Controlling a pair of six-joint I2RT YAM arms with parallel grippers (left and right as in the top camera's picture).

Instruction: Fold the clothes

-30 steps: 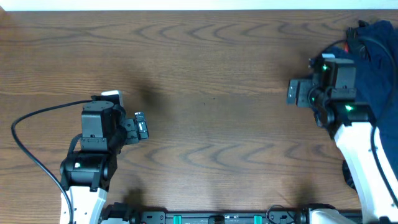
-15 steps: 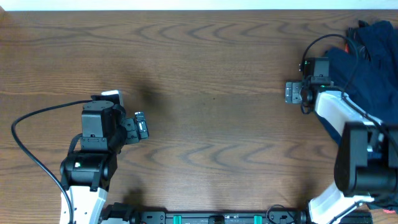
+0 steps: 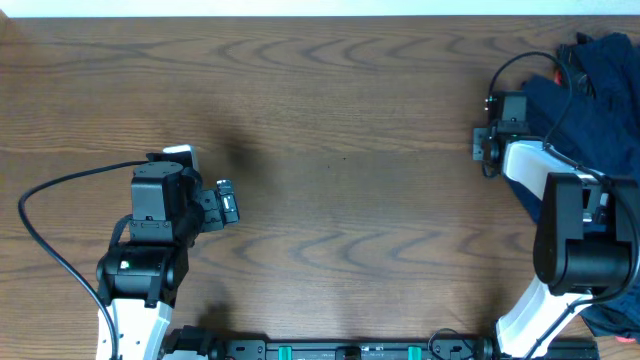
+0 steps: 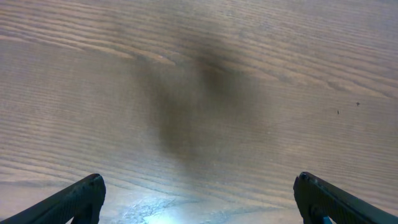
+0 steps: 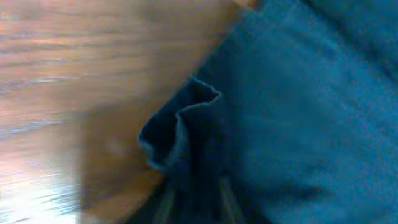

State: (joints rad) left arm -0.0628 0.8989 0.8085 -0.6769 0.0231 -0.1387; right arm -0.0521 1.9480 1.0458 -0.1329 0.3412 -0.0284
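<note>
Table (image 3: 340, 150): brown wood grain, filling the overhead view.

Left arm (image 3: 150, 230): black and white, at the near left of the table. Black cable (image 3: 22, 212) looping out from it toward the left edge and back to its base.

Left gripper (image 3: 228, 203): pointing right, over the wood, well apart from the cloth. In the left wrist view (image 4: 199, 202), black fingertips (image 4: 81, 199) spread to both bottom corners, nothing between them, nothing gripped; soft dark shadow (image 4: 186, 106) on the wood ahead.

Right gripper (image 3: 483, 147): small and dark in the overhead view, at the left edge of the cloth pile. Opening not readable from above; right wrist view blurred, wood on the left and navy cloth on the right. Closing on the cloth's edge.

Thin black cable (image 3: 515, 60): arching from the right wrist over the edge of the pile.

Right arm (image 3: 575, 240): white link and large black joint, rising from the near right, lying across the lower part of the pile.

Clothes (image 3: 600, 90): dark navy heap at the far right corner of the table, crumpled, partly hidden by the right arm and cut off by the frame edge. Close in the right wrist view (image 5: 298, 112): a curled hem resting on the wood.
</note>
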